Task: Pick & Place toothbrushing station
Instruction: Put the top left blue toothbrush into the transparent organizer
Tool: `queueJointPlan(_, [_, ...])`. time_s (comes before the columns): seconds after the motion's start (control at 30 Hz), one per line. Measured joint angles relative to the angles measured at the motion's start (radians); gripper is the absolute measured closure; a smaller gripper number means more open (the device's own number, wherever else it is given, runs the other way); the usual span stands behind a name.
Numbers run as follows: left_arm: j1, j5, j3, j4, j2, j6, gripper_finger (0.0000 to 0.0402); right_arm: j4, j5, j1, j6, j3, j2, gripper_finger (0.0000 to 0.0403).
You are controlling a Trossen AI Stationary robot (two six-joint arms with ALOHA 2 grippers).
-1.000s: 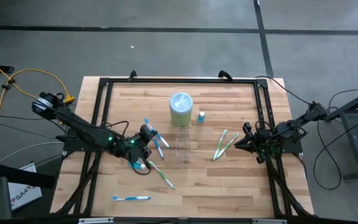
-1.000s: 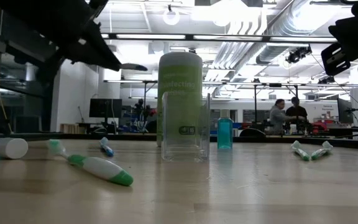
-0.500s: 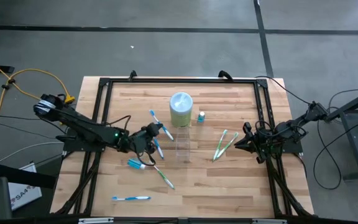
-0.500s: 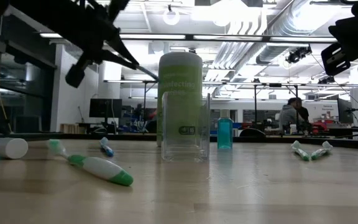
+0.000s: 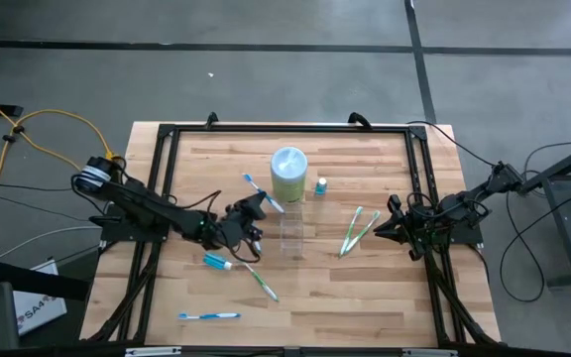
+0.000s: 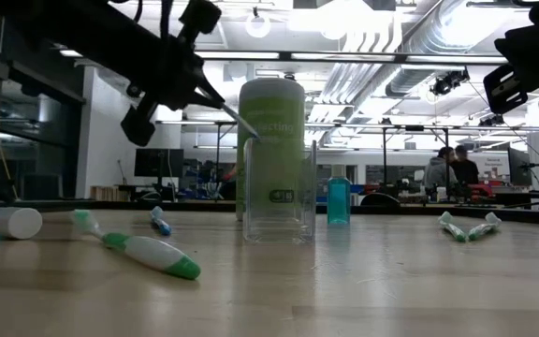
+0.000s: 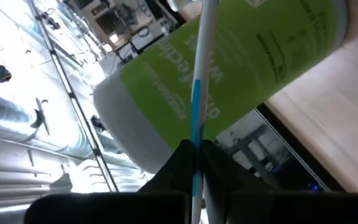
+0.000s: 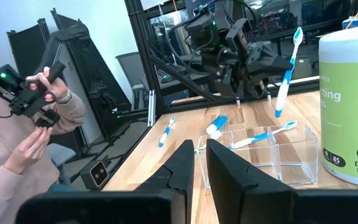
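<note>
Tabletop: left pincer (image 5: 250,213) grips toothbrush (image 5: 259,193), handle end visible.

The left pincer (image 7: 196,163) is clamped on a slim blue-and-white toothbrush (image 7: 202,74), whose handle runs straight out from the dark fingers (image 7: 174,163). Just behind it stands a green-labelled canister (image 7: 229,68) on the wooden worktop (image 7: 334,124).

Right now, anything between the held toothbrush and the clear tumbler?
Nothing visible. The left gripper holds the blue-and-white toothbrush in the air beside the clear tumbler; the green canister stands behind the tumbler, not between.
</note>
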Motion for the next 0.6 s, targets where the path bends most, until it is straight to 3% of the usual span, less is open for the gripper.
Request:
queueJointPlan(0.37, [-0.009,-0.028,0.089,-0.046,0.032,0.04,0.0399,0.0,0.0,0.0,0.0,0.0,0.0,0.0366])
queueJointPlan(0.6, [-0.009,-0.021,0.132,-0.198,0.032,-0.02,0.0399,0.0,0.0,0.0,0.0,0.0,0.0,0.0366])
